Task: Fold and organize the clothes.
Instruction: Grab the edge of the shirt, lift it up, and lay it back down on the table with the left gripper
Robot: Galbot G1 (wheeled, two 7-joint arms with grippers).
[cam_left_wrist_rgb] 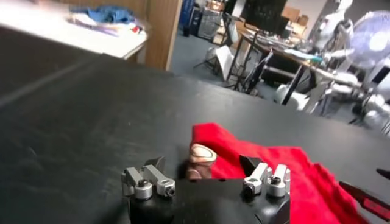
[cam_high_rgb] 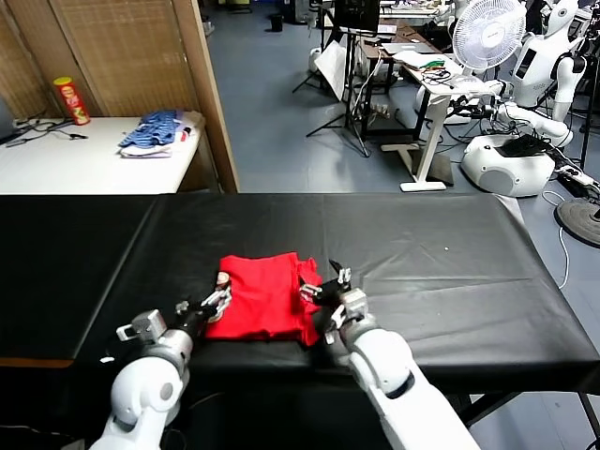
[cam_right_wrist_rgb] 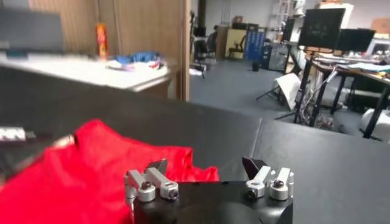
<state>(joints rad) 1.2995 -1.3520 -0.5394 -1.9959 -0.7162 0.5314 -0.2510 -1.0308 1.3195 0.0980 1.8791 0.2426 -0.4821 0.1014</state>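
Lying folded on black table [cam_high_rgb: 450,253], red T-shirt [cam_high_rgb: 265,298] between left end effector [cam_high_rgb: 217,303] and right end effector [cam_high_rgb: 322,295], both released.

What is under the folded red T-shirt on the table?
The red T-shirt lies folded on the black table; black surface shows all around it. A bit of brown-and-white print peeks out at its left edge. Whatever lies between or beneath its layers is covered.

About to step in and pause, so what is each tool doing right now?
Left tool: open, holding nothing, at the left edge of the red T-shirt.
Right tool: open, holding nothing, at the shirt's right edge.
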